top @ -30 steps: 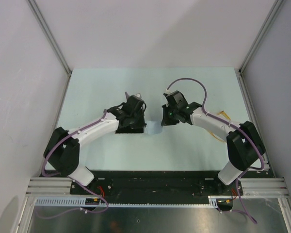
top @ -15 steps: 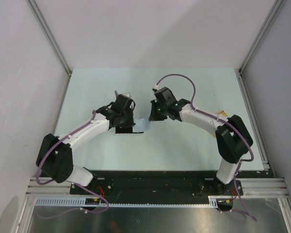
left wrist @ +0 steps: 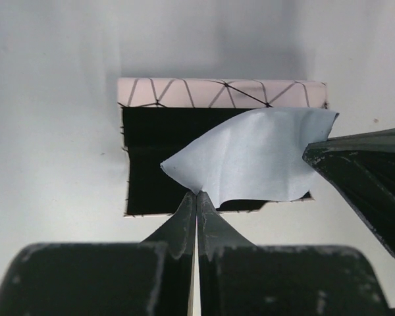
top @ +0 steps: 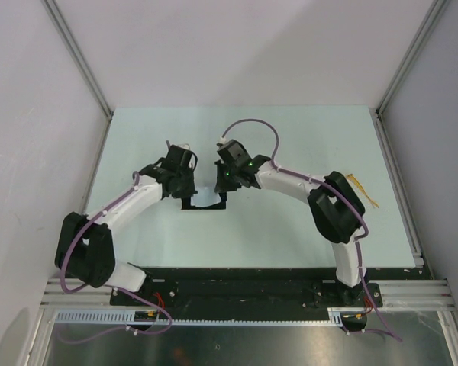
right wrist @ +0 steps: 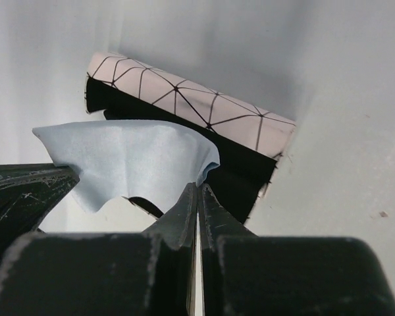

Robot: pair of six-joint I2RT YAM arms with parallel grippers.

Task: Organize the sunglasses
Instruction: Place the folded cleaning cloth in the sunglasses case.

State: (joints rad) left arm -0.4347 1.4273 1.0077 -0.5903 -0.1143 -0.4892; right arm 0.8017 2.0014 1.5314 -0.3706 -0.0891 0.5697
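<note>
A blue-grey cloth (top: 207, 200) hangs between my two grippers, above an open case (top: 188, 204) with a black inside and a white lid with black triangle lines (left wrist: 220, 93). My left gripper (top: 192, 191) is shut on one corner of the cloth (left wrist: 257, 161). My right gripper (top: 221, 191) is shut on the opposite corner (right wrist: 128, 161). The case also shows in the right wrist view (right wrist: 191, 99). The sunglasses (top: 362, 190), thin and yellow-orange, lie on the table at the far right, away from both grippers.
The pale green table (top: 290, 130) is walled by white panels on three sides, with metal posts at the back corners. The right arm's elbow (top: 336, 213) stands between the case and the sunglasses.
Both grippers have moved left and a little farther back, carrying the cloth over the open case. The right arm has swung off the sunglasses, which now show fully.
</note>
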